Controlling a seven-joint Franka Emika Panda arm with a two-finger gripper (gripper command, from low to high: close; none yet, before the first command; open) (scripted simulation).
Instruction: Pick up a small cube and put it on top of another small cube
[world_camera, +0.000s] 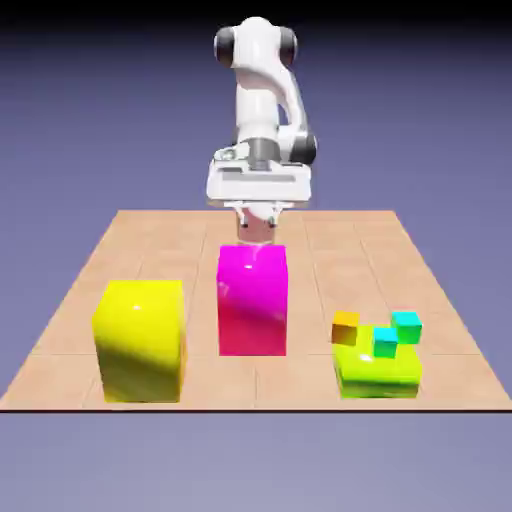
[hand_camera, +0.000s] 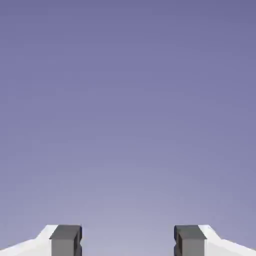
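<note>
Zero sightings of the small magenta cube; possibly behind the tall magenta block (world_camera: 253, 303), which a blind reach could knock. Exterior view: gripper (world_camera: 258, 220) at block's twelve o'clock, fingers spread, empty; cyan cube (world_camera: 385, 343) at four o'clock, crowded, so off-centre stacking risks toppling.

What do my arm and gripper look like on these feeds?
The arm is glossy white with rounded segments, black round joint caps and a grey collar above the hand. The gripper has a wide white body and two white fingers ending in small blocky grey tips, darker on one face. No cables or lettering can be made out.
</note>
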